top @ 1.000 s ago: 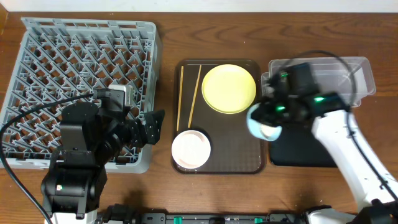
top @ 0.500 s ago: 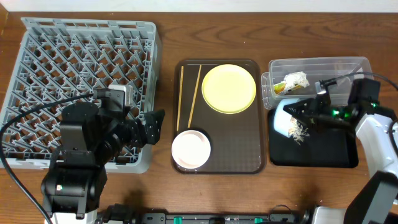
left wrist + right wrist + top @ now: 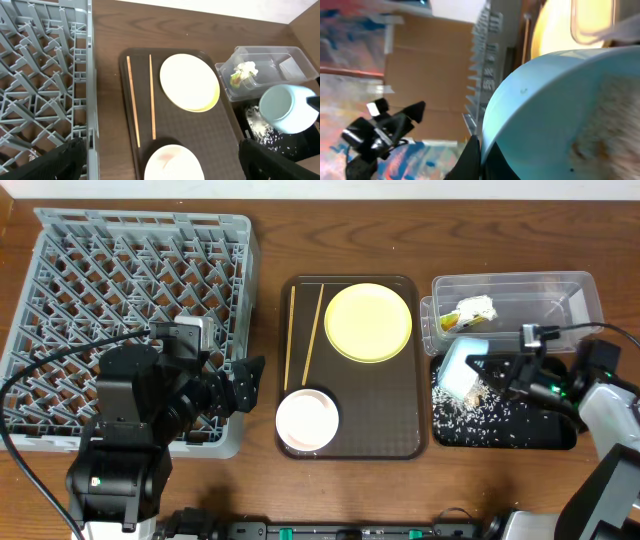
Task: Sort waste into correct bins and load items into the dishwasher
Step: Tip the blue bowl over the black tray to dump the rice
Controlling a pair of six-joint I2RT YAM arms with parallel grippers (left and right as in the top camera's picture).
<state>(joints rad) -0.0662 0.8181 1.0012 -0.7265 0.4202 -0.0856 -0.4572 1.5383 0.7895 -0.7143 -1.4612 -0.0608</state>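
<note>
Looks somewhere near the middle, judged as a whole. Shows pale grains [image 3: 470, 416] strewn over the floor of the black bin [image 3: 500, 444] at the desk's near-right corner, so counts the emptying of the blue bowl [image 3: 459, 368] as still under way. Hints, in the right wrist view, at a large clump of food clinging inside. Shows a crumpled scrap [image 3: 472, 312] already lying in the clear bin [image 3: 510, 278] toward the far-right corner. Leaves plenty to do: finds no dish visibly loaded in the grey rack [image 3: 120, 270] along the left edge. Finds on the brown tray [image 3: 385, 425] at mid-desk a yellow plate [image 3: 368, 322], two chopsticks [image 3: 291, 335] and a white dish [image 3: 306, 421], all waiting.

Reaches in from the right edge with the right arm, forearm low and roughly level above the black bin. Has the right tool [image 3: 484, 372] clamped on the bowl's rim, with one dark finger [image 3: 471, 155] pressed against the edge. Holds the bowl tipped on its side over the bin's left end, mouth turned toward the desk's right edge, just beside the clear bin's near corner.

Poses the left arm by the near edge, left of the tray. Hovers the left tool [image 3: 240, 385] at the rack's near-right corner, fingers spread wide, gripping nothing, aimed toward the tray.
</note>
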